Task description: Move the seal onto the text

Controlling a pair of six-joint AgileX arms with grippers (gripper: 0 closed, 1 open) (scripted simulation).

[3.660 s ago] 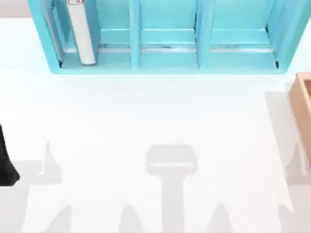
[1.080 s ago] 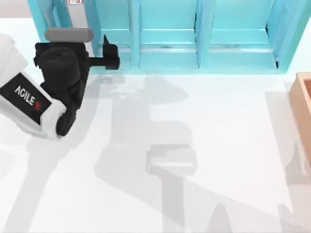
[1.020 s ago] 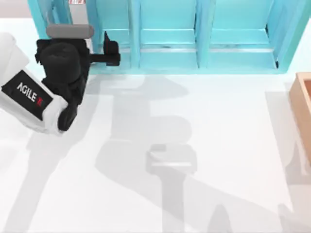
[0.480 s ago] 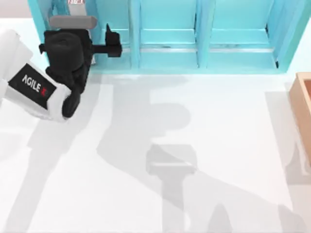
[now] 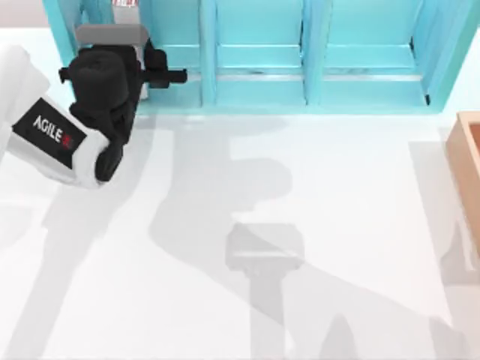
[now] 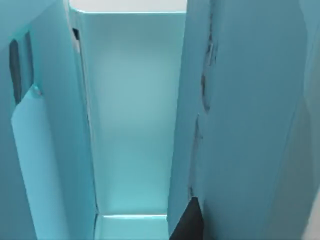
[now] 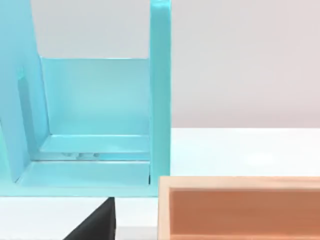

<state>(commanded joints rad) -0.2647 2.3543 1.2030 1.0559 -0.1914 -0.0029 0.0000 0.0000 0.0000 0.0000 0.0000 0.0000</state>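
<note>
At the table's far left, the left gripper (image 5: 161, 71) reaches into the teal shelf's (image 5: 259, 82) leftmost compartment, beside the white cylinder (image 5: 126, 6); whether its jaws are spread, I cannot tell.

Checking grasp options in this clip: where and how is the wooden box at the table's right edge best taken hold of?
Probably one upright wall of the wooden box, pinched over its rim from above: the box is open-topped, so a finger fits on each side.
</note>
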